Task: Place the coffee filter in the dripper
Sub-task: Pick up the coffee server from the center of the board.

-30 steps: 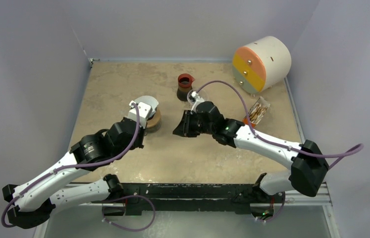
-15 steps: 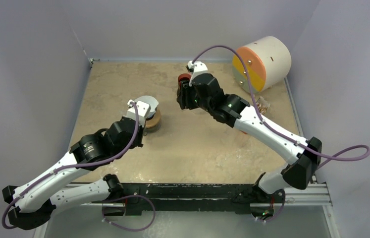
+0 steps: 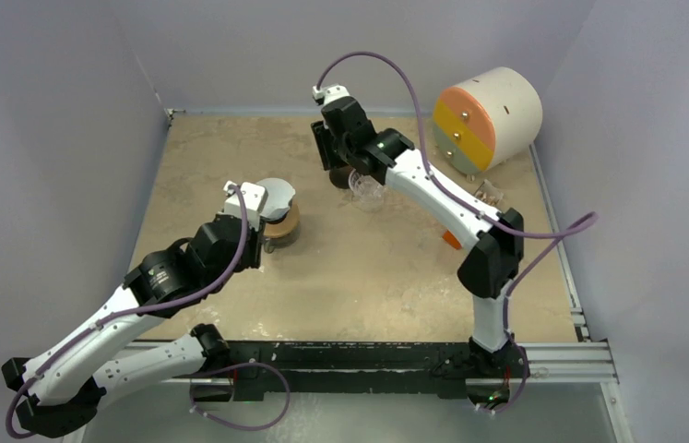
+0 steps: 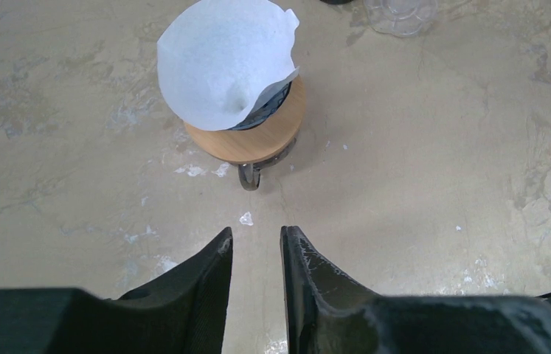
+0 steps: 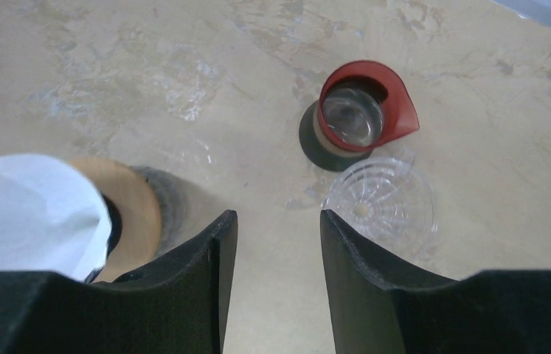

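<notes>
The coffee filter (image 4: 220, 63), a white paper cone, is sitting in the dripper (image 4: 271, 105) with its mouth open upward. It is leaning a little, so only a dark strip of the dripper's rim is showing under the filter's edge in the left wrist view. The dripper is resting in a flat wooden ring (image 4: 257, 140), which is sitting on a glass jug with a handle on the mottled beige table (image 4: 405, 184), left of its middle in the top view. The left gripper (image 4: 256, 254) is hovering near the ring, apart from it. Its fingers are pointing toward the ring with only a narrow gap between them, and they are holding nothing. The right gripper (image 5: 278, 240) is hanging above the far middle of the table with its fingers moderately wide apart and empty. Below it a glass cup with a red rim (image 5: 353, 110) is standing, and a clear ribbed glass piece (image 5: 379, 199) is lying just beside the cup. A big white cylinder (image 3: 492, 115) with an orange, yellow and green face is lying at the far right corner.
</notes>
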Robot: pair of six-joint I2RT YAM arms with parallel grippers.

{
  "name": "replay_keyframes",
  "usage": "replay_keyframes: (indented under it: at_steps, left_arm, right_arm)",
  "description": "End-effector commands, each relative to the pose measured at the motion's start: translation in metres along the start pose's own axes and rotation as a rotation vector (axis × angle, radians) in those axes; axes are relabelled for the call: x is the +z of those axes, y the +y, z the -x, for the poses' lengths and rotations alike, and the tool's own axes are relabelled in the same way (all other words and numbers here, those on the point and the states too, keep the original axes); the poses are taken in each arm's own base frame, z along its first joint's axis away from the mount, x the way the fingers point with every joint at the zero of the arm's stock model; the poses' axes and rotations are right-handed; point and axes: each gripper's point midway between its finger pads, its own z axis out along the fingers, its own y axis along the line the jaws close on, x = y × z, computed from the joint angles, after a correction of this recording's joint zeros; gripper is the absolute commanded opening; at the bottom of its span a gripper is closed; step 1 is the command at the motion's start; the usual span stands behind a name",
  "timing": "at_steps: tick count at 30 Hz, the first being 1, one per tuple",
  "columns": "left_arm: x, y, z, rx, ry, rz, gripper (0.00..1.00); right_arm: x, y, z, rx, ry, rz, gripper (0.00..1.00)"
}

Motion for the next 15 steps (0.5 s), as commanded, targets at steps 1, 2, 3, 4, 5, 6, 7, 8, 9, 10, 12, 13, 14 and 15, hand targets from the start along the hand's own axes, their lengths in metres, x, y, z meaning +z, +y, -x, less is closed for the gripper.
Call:
replay_keyframes:
  at_steps: [1, 2, 3, 4, 5, 6, 7, 8, 9, 10, 12, 13, 14, 15]
  left_arm:
    - [-0.005, 0.009, 0.011, -0.046, -0.046, 0.03, 0.32]
    - [-0.005, 0.011, 0.011, -0.05, -0.05, 0.036, 0.35]
    - [-0.006, 0.012, 0.012, -0.053, -0.054, 0.041, 0.39]
    - [-0.006, 0.014, 0.013, -0.058, -0.059, 0.046, 0.41]
    - [-0.007, 0.015, 0.013, -0.061, -0.062, 0.048, 0.43]
    - [-0.006, 0.015, 0.013, -0.063, -0.061, 0.051, 0.45]
    - [-0.006, 0.016, 0.013, -0.066, -0.062, 0.053, 0.48]
    - [-0.007, 0.016, 0.013, -0.067, -0.063, 0.053, 0.52]
    - [-0.007, 0.016, 0.013, -0.067, -0.063, 0.055, 0.55]
    - [-0.007, 0.017, 0.013, -0.069, -0.063, 0.055, 0.57]
    - [-0.007, 0.017, 0.013, -0.074, -0.066, 0.059, 0.62]
    - [-0.008, 0.018, 0.013, -0.075, -0.067, 0.062, 0.64]
    - [-0.008, 0.019, 0.013, -0.077, -0.068, 0.065, 0.66]
    - [-0.009, 0.02, 0.014, -0.08, -0.072, 0.066, 0.67]
  right_arm:
    - [0.012, -0.012, 0.008, -0.045, 0.047, -0.002, 0.49]
    - [0.021, -0.012, 0.005, -0.046, 0.063, -0.004, 0.48]
    - [0.027, -0.014, 0.004, -0.043, 0.071, -0.009, 0.48]
    - [0.034, -0.014, 0.002, -0.041, 0.078, -0.01, 0.48]
    - [0.04, -0.015, 0.001, -0.037, 0.082, -0.013, 0.48]
    - [0.046, -0.015, 0.0, -0.032, 0.089, -0.014, 0.48]
    - [0.05, -0.015, 0.003, -0.019, 0.089, -0.01, 0.48]
    - [0.055, -0.016, 0.003, -0.01, 0.095, -0.005, 0.48]
    - [0.06, -0.017, 0.002, -0.002, 0.103, -0.002, 0.48]
    - [0.064, -0.019, 0.002, 0.007, 0.107, -0.003, 0.48]
    - [0.074, -0.022, 0.001, 0.016, 0.112, -0.008, 0.48]
    - [0.077, -0.024, 0.001, 0.016, 0.114, -0.012, 0.48]
    - [0.081, -0.026, -0.001, 0.02, 0.119, -0.011, 0.48]
    - [0.086, -0.028, -0.002, 0.022, 0.126, -0.014, 0.48]
